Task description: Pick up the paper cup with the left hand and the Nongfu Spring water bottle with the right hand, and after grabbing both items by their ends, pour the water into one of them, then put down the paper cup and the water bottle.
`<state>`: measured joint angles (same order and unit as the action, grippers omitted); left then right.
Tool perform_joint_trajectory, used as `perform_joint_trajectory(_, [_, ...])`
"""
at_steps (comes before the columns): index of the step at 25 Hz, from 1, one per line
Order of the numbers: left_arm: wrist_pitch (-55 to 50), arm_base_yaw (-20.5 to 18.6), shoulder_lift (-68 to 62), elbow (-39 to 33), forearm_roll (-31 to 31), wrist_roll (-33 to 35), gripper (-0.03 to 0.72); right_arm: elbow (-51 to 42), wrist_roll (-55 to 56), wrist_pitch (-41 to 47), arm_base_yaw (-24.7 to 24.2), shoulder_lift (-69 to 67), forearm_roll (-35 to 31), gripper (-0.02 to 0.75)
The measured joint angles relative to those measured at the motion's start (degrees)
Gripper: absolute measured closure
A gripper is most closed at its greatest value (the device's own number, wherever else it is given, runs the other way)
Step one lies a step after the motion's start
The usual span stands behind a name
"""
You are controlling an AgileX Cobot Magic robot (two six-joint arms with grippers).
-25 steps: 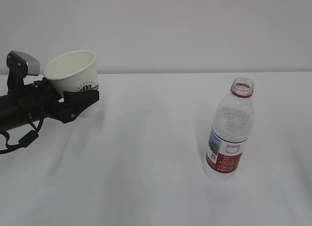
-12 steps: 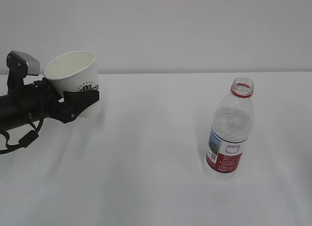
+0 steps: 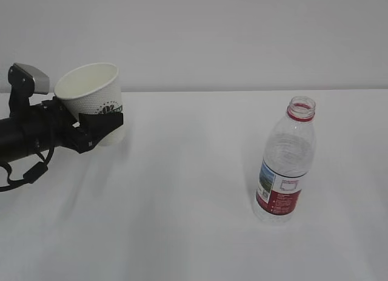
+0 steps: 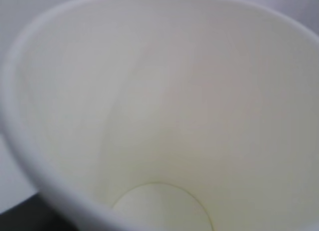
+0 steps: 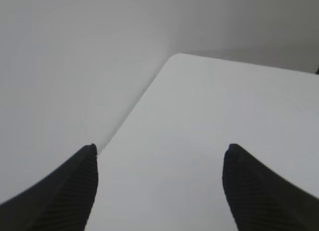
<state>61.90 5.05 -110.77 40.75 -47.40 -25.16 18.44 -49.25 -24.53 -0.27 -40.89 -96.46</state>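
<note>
The left gripper [image 3: 100, 128] pinches the tilted paper cup [image 3: 94, 99] clear of the counter [image 3: 194, 172], well apart from the standing, uncapped Nongfu Spring water bottle [image 3: 285, 162]; the empty, spread right gripper [image 5: 159, 183] must grasp it next.

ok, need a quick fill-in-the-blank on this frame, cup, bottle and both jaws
1. The paper cup is held off the table, tilted, by the ____ gripper.
2. The bottle stands upright with its ____ off.
3. Seen from the left wrist, the cup's inside looks ____.
4. The right gripper has its jaws ____, with nothing between them.

Missing words: left; cap; empty; open
</note>
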Motion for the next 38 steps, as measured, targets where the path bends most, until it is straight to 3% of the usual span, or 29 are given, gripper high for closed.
perform_joint_trajectory(11, [0.0, 0.0, 0.0, 0.0, 0.0, 0.0, 0.157, 0.0, 0.6, -1.1, 0.0, 0.0, 23.5, 0.150])
perform_joint_trajectory(21, [0.0, 0.0, 0.0, 0.0, -2.6, 0.0, 0.157, -0.8, -6.9, 6.2, 0.0, 0.0, 36.8, 0.151])
perform_joint_trajectory(32, [0.0, 0.0, 0.0, 0.0, -4.7, -0.4, 0.157, -2.3, -7.4, 15.9, 0.0, 0.0, 45.9, 0.150])
perform_joint_trajectory(38, [0.0, 0.0, 0.0, 0.0, -4.8, -0.4, 0.157, -2.3, -4.1, 17.9, 0.0, 0.0, 44.7, 0.150])
